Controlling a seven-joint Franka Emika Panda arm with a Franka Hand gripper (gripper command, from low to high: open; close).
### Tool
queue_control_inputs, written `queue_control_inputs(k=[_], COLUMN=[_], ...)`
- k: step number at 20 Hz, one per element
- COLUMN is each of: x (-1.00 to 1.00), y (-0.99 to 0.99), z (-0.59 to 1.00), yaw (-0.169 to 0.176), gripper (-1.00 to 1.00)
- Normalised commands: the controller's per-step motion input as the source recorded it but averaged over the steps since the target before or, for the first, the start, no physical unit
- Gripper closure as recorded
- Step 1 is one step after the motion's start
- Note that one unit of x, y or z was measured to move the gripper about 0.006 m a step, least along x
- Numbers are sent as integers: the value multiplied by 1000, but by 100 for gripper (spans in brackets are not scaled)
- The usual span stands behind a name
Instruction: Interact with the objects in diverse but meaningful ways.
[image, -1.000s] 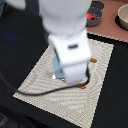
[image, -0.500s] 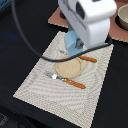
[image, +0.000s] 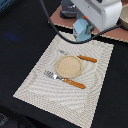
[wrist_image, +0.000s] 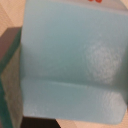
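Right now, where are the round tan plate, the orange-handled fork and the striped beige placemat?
Round tan plate (image: 68, 66), exterior view, centre of its face.
Orange-handled fork (image: 74, 83), exterior view, on its handle.
Striped beige placemat (image: 45, 97), exterior view, bare part near the front.

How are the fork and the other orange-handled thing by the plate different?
The fork lies on the near side of the plate, while the other utensil lies on its far side. The fork looks longer. The fork shows clear silver prongs, while the other utensil's metal end is too blurry to name. Both have orange handles and lie on the striped placemat.
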Motion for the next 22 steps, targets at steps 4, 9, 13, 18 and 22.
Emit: queue_control_inputs(k=[4,9,13,18,22], x=[-503,-363,-127,-142,-226], y=[397,95,-70,-23,0], z=[-538,-578,-484,-548,-356], yaw=[96,83,72,82,70], gripper=[100,100,100,100,100])
